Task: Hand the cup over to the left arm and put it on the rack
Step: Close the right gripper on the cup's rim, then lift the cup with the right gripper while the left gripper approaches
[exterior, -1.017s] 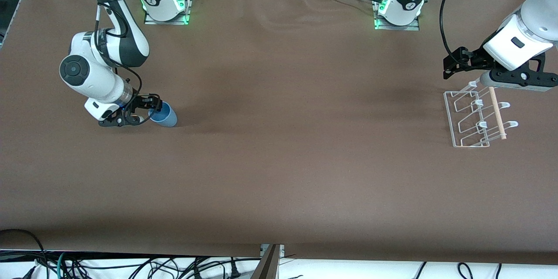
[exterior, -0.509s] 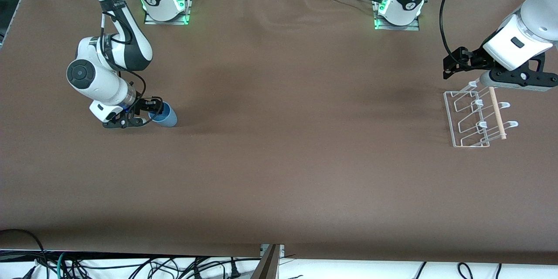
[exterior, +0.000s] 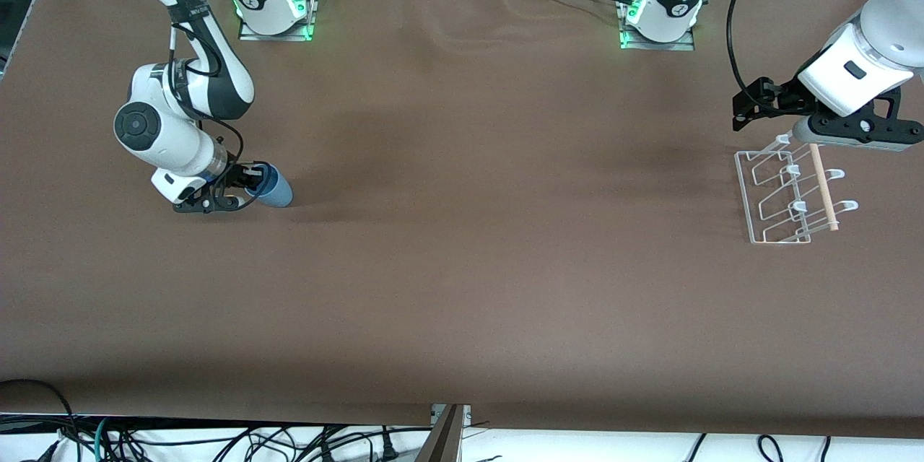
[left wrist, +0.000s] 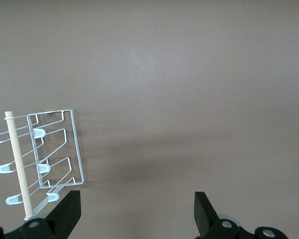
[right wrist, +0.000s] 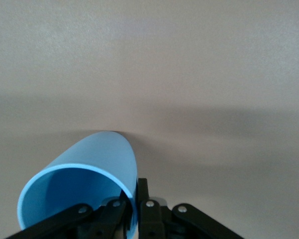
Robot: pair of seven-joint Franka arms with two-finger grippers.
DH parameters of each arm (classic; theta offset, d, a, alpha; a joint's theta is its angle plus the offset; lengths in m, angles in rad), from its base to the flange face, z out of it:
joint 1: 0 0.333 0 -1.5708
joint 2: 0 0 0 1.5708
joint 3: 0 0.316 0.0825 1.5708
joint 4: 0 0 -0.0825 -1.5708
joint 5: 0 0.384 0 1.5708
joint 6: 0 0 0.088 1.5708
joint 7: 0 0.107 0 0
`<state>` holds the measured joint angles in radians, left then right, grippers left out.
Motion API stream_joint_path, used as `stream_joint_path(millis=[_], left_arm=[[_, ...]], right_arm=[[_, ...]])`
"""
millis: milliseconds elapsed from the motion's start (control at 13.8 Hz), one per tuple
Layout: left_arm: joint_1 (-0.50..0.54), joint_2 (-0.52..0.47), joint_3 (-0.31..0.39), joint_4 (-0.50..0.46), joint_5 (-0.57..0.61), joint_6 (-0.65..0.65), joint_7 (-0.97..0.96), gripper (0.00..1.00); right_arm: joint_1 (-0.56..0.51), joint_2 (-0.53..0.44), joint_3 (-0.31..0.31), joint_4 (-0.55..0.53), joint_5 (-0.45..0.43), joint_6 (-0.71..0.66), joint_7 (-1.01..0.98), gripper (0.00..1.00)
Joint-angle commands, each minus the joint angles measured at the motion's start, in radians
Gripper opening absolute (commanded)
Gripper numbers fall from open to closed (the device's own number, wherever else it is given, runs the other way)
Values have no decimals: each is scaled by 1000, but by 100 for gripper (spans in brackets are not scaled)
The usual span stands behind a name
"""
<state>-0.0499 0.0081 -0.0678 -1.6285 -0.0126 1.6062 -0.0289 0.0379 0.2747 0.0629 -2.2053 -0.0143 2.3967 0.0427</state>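
One cup (exterior: 273,189) lies sideways, mouth toward the clamped right gripper (exterior: 242,186).

Your right claw (exterior: 242,188) sits low at the bench, fingers pinched together; your left claw (left wrist: 134,214) waits aloft, its fingers spread wide.

Light blue cup (exterior: 273,190) lies tipped sideways; white wire rack (exterior: 787,196) sits well apart.
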Motion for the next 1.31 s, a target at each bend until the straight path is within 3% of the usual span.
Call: stream_joint_path(millis=[0,218,581,1017,1235], left_arm=[[5,0,-3,12,-12,-15,21,100],[4,0,-4,12,-12,-15,18,100],[4,0,-4,12,-12,-20,18,100],[-7,1,-27,15,-13,-60,20,100],[-16,56,-52,15,-59,-103,35,100]], right_arm=[[-13,0,8,10,11,12,3,0],[-12,-9,15,80,86,-20,-3,0],[14,-2,109,352,388,-275,-1,0],[166,63,114,559,724,-287,98,0],[246,136,114,656,812,-277,118,0]])
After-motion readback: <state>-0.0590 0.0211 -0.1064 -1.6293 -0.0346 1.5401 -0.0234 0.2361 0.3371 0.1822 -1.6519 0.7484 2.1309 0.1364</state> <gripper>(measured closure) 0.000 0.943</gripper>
